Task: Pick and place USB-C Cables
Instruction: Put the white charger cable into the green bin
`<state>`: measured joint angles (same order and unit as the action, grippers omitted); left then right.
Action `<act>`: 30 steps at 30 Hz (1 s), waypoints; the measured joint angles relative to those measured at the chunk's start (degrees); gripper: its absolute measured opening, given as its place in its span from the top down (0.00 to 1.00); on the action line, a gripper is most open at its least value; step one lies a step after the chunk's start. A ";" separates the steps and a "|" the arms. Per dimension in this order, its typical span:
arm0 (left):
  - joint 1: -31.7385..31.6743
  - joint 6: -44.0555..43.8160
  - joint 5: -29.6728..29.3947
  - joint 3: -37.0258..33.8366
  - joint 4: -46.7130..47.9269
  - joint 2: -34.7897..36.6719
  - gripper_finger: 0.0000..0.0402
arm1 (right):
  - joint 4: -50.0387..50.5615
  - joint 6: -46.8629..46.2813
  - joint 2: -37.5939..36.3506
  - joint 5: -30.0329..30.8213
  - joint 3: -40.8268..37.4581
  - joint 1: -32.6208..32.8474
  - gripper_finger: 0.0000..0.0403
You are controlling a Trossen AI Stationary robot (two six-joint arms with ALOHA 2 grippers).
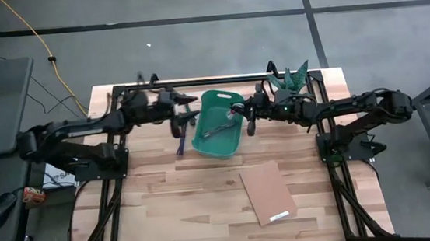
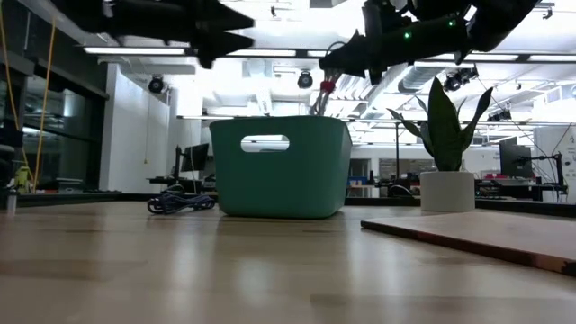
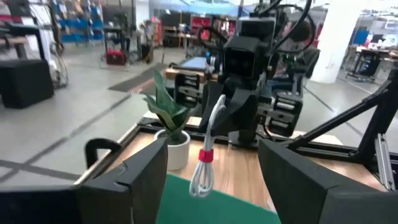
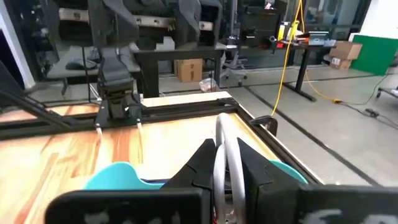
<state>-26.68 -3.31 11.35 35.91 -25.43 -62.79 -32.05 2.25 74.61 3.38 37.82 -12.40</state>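
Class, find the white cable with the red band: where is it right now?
The white cable with the red band hangs from the right gripper, held in the air over the right edge of the teal bin, with the potted plant behind it in the left wrist view.

Wooden table [image 1: 176, 210], light planks, black frame rails along edges. Teal bin [image 1: 219, 124] near table's middle toward far edge, oval handle cutout [image 2: 265, 142] facing low camera. Brown cardboard sheet [image 1: 267, 191] flat on table, nearer front, right of bin, well apart from it. Potted plant [image 2: 447, 135] with tall green leaves in white pot at far right corner. Yellow cord [image 1: 32, 35] across grey floor beyond table. Desk at left with keyboard and mouse [image 1: 1, 206]. Workshop room with ceiling lights behind.
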 joint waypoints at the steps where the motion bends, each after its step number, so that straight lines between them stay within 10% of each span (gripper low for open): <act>1: -0.20 0.03 0.00 -1.51 -0.03 1.87 0.42 | 0.04 0.61 0.00 -0.02 0.00 0.00 0.97; 12: 0.28 -5.49 -0.02 -14.73 -8.79 14.54 0.43 | 0.54 4.22 0.00 -0.37 0.00 0.07 0.97; 30: 1.62 -2.71 -1.77 -15.53 -10.33 14.81 0.43 | 1.26 -1.82 0.04 -0.15 1.39 0.07 0.97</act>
<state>-25.06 -6.02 9.58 20.38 -35.76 -47.99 -30.79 0.43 74.65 3.22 39.21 -12.34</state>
